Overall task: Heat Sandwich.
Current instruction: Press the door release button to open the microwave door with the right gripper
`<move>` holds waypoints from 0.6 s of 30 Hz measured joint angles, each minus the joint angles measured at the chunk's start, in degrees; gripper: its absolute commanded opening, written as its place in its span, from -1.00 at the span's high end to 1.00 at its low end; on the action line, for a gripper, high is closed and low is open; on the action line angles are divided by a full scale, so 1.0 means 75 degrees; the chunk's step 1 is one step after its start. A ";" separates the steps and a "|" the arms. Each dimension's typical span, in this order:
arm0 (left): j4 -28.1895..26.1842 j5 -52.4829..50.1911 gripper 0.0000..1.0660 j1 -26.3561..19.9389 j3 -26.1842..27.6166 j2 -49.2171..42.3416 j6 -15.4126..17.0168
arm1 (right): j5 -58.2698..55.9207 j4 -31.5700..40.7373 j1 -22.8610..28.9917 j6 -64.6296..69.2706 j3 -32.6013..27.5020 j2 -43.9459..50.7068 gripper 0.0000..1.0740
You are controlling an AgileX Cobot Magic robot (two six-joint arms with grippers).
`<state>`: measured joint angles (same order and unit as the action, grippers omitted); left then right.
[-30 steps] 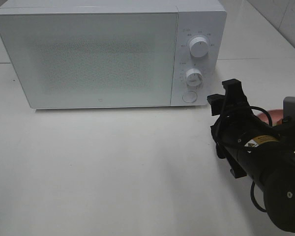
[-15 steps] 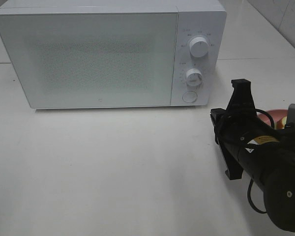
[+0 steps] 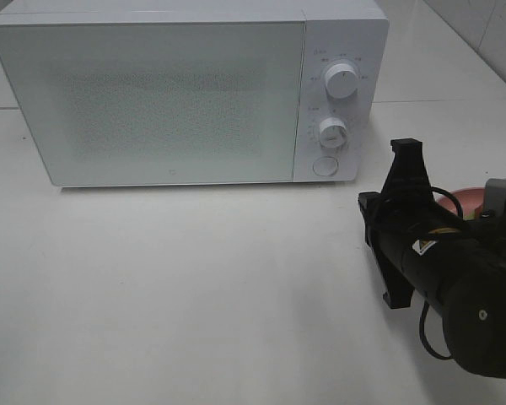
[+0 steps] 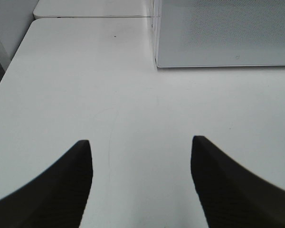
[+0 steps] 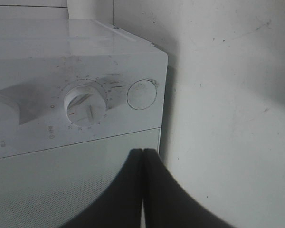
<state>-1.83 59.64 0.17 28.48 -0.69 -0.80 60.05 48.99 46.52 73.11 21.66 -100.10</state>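
Observation:
The white microwave [image 3: 152,93] stands at the back of the table with its door closed. My right gripper [image 3: 404,148] is shut and empty. It points at the microwave's lower right corner, a short way off its round button [image 3: 324,165]. In the right wrist view the shut gripper [image 5: 143,156] sits below that button [image 5: 141,94] and a dial [image 5: 85,105]. My left gripper [image 4: 140,141] is open and empty over bare table, near the microwave's left front corner [image 4: 156,64]. The sandwich is hidden from view.
A pink plate [image 3: 465,199] shows only as a rim behind my right arm [image 3: 455,287], at the table's right. The upper dial [image 3: 341,81] and lower dial [image 3: 331,131] are on the microwave's right panel. White table [image 3: 194,278] lies in front.
My right arm has shifted slightly left and rolled, the gripper having closed near the microwave's corner. The microwave has not changed.

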 measured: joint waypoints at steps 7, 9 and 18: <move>0.0000 0.0000 -0.11 0.0000 0.0000 0.0000 0.0000 | -0.0160 -0.0718 -0.0512 0.0031 0.0550 -0.0588 0.99; 0.0000 0.0000 -0.11 0.0000 0.0000 0.0000 0.0000 | -0.0237 -0.0795 -0.0581 0.0031 0.0642 -0.0657 0.99; 0.0000 0.0000 -0.11 0.0000 0.0000 0.0000 0.0000 | -0.0535 -0.1497 -0.1169 0.0046 0.1451 -0.1345 0.98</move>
<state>-1.83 59.64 0.17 28.48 -0.69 -0.80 56.04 37.76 37.76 73.45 32.54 -110.18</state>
